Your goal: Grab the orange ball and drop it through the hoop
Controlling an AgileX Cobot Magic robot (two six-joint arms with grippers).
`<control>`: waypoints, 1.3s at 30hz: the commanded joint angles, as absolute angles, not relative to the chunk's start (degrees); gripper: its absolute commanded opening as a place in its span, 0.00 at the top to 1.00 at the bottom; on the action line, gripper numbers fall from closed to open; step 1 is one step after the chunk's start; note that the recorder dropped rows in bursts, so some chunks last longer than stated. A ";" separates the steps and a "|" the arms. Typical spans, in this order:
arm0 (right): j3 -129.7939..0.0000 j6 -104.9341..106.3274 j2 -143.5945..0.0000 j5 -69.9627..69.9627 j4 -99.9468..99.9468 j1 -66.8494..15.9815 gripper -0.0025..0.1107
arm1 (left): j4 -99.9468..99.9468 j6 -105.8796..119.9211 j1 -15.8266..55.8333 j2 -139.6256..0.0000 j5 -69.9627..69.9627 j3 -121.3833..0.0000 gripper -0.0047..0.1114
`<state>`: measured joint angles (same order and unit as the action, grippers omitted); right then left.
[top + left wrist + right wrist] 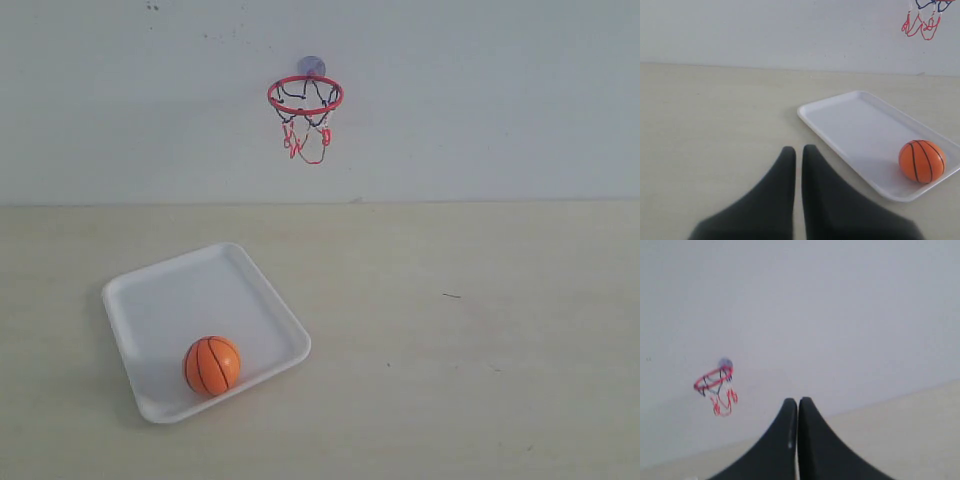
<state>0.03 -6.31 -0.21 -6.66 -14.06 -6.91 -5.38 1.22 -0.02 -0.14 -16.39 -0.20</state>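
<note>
The orange ball (212,365) (921,161) rests in the near corner of a white tray (170,300) (855,120) on the table. High on the wall hangs the hoop (305,96) (714,379), a red rim with a dangling string net; only the net's lower strings (921,25) show in the left wrist view. Neither arm appears in the exterior view. My left gripper (798,150) is shut and empty above bare table, well short of the tray. My right gripper (798,401) is shut and empty, facing the wall beside the hoop.
A pale wooden table (450,330) meets a plain white wall (480,100) at the back. Small dark specks (452,295) mark the tabletop to the right of the tray.
</note>
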 commanded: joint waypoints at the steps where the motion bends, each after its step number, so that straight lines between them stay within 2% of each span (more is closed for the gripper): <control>1: -4.93 -6.61 0.00 1.50 -10.06 -7.77 0.98 | -5.18 0.82 -0.12 0.00 -16.35 0.00 0.92; 4: -11.73 1.33 -3.97 14.90 -10.29 -9.36 0.98 | -5.18 0.82 -0.12 0.00 -16.35 0.00 0.92; 9: -22.05 20.05 -19.05 24.87 -24.41 -14.48 0.98 | -5.18 0.82 -0.12 0.00 -16.35 0.00 0.92; 15: -24.97 19.90 -29.41 16.12 -28.01 -16.03 0.98 | -5.18 0.82 -0.12 0.00 -16.35 0.00 0.92; 18: -24.97 11.27 -29.40 14.75 -28.86 -16.03 0.98 | -5.18 0.82 -0.12 0.00 -16.35 0.00 0.92; 22: -24.64 11.58 -32.76 18.46 -31.80 -16.03 0.98 | -5.18 0.82 -0.12 0.00 -16.35 0.00 0.92; 30: -27.13 71.08 -60.51 34.41 -75.70 -16.56 0.98 | -5.18 0.82 -0.12 0.00 -16.35 0.00 0.92; 33: -31.17 77.51 -68.27 34.23 -78.96 -22.43 0.98 | -5.18 0.82 -0.12 0.00 -16.35 0.00 0.92; 39: -42.75 76.02 -80.18 14.96 -76.23 -41.75 0.98 | -5.18 0.82 -0.12 0.00 -16.35 0.00 0.92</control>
